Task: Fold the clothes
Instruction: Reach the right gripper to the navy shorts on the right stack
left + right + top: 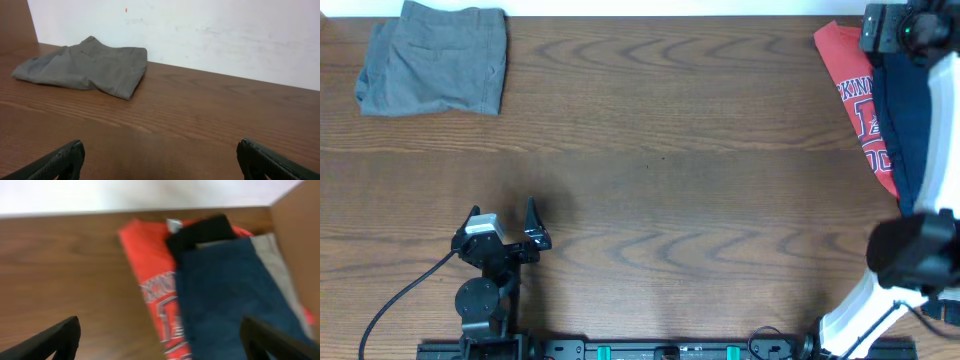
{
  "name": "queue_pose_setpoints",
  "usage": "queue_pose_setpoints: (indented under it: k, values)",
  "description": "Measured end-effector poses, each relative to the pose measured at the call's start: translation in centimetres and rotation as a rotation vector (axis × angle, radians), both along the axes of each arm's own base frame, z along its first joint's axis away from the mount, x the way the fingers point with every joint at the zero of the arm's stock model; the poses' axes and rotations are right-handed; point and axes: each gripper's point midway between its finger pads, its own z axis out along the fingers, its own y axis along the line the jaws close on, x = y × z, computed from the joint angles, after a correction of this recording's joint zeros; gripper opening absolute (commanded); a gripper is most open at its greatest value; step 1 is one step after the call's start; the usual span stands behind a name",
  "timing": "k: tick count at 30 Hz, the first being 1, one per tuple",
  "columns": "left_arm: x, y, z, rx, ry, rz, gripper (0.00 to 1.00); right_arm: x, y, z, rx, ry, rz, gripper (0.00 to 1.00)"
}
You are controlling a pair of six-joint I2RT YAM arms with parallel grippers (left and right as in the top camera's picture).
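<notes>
The right tool [160, 337] is spread wide, its two dark fingers [55, 340] showing only at the lower corners of the wrist view with nothing between them, so it has hold of nothing. It looks down toward the navy garment [225, 290], which it does not touch. The left tool [503, 215] is also wide open and empty, hanging over bare desk [670, 150] near the front left, well apart from any cloth. The navy garment lies at the far right of the desk, partly on top of a red T-shirt [150, 265] with printed lettering. A black piece [200, 232] sits at its far end and a pale grey cloth [280, 275] runs along its right side. Whether either belongs to it I cannot tell. The garment reads as a broad, dark blue panel, fairly flat, with one straight edge crossing the red shirt. The wrist view is blurred, so seams and pockets cannot be made out. In the far left corner, grey-brown shorts [435, 60] rest in a compact shape. As for progress, I judge the folding of the navy garment not yet begun. It sits in the pile, ungrasped, and would need to be taken up, carried to open desk, spread out and then folded.
</notes>
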Motion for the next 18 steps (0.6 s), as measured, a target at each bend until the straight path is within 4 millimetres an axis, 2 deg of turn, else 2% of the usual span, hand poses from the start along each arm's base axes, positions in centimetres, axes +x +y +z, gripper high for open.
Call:
queue_pose_setpoints:
  k: [4, 10, 14, 18]
  values:
    - [0.0, 0.0, 0.0, 0.0, 0.0, 0.0, 0.98, 1.6, -2.3, -5.4, -0.096, 0.109, -0.034, 0.99]
    - [0.0, 0.0, 0.0, 0.0, 0.0, 0.0, 0.98, 3.4, -4.5, -14.9, -0.185, 0.272, -0.047, 0.99]
    - [0.0, 0.0, 0.0, 0.0, 0.0, 0.0, 0.98, 3.4, -6.1, -19.3, -0.259, 0.358, -0.069, 0.99]
    - [0.0, 0.0, 0.0, 0.0, -0.001, 0.0, 0.98, 2.5, -7.9, -22.3, -0.294, 0.435, -0.089, 0.98]
